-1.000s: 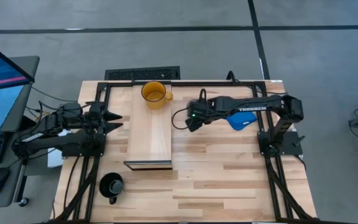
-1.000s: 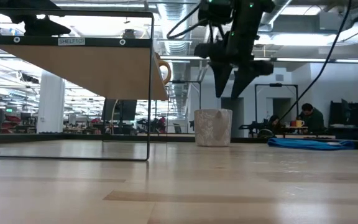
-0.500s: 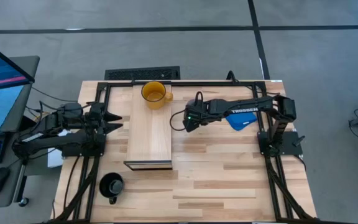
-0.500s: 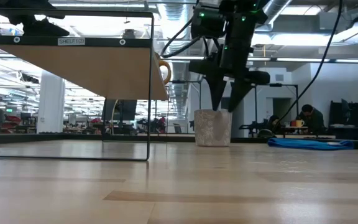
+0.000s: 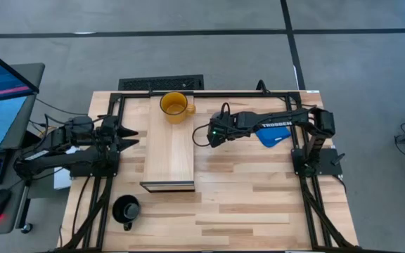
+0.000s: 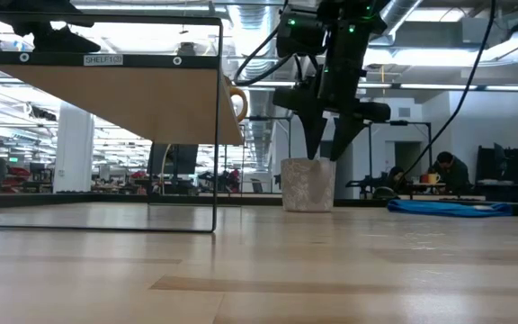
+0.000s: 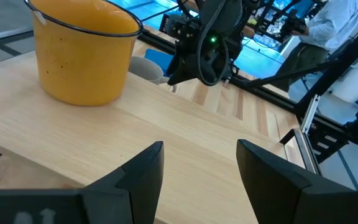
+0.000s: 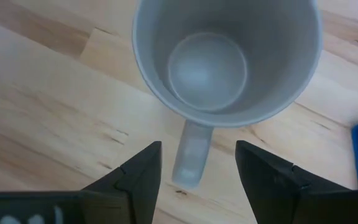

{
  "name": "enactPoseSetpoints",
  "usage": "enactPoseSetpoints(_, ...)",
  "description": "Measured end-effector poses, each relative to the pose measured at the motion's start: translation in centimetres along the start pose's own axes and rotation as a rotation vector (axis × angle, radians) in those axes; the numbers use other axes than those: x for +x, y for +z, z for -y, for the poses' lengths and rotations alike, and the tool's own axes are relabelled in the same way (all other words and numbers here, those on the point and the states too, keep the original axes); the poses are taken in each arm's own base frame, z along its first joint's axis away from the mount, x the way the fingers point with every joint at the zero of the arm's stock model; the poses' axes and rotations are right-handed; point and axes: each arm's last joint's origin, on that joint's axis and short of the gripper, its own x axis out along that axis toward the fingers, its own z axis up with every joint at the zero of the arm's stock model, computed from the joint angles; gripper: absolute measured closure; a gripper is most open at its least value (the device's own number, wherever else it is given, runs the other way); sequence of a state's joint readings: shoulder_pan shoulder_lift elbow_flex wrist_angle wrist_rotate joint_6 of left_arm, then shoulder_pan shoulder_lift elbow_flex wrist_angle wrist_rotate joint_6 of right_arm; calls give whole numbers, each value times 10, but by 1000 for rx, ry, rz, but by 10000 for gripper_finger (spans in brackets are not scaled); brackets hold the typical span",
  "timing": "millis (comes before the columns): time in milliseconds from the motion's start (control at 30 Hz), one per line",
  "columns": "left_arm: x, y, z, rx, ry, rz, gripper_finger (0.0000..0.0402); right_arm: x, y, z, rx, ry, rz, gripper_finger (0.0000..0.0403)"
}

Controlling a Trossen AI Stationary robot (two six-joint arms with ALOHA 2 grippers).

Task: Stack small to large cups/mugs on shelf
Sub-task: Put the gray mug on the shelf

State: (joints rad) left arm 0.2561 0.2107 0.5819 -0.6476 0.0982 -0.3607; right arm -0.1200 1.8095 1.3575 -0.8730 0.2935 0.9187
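Planked counter (image 5: pixel 259 190) carried the white mug (image 8: pixel 225 59) beside the shelf (image 5: pixel 169 144). Right gripper (image 6: pixel 325 155) hung directly above, fingers apart and empty, apparently straddling its handle (image 8: pixel 190 155); left gripper (image 5: pixel 131 135) waited open.

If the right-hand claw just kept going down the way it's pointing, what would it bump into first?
Most likely the grey mug's handle. The right gripper points down at the grey mug with open fingers either side of that handle, though how far above it they sit is unclear.

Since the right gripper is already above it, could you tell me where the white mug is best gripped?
By its handle, from straight above: the white mug stands upright on the table, its handle sticks out sideways, and the open right gripper already straddles it.
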Motion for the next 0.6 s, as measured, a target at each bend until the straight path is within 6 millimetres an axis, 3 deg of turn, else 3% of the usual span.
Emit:
enactPoseSetpoints(133, 0, 0, 0, 0, 0, 0, 208, 2, 0, -1, -1, -2, -2, 177)
enactPoseSetpoints(433, 0, 0, 0, 0, 0, 0, 208, 28, -4, -10, -16, -29, -32, 177)
enactPoseSetpoints(600, 0, 0, 0, 0, 1, -2, 208, 28, -5, -9, -25, -32, -35, 199)
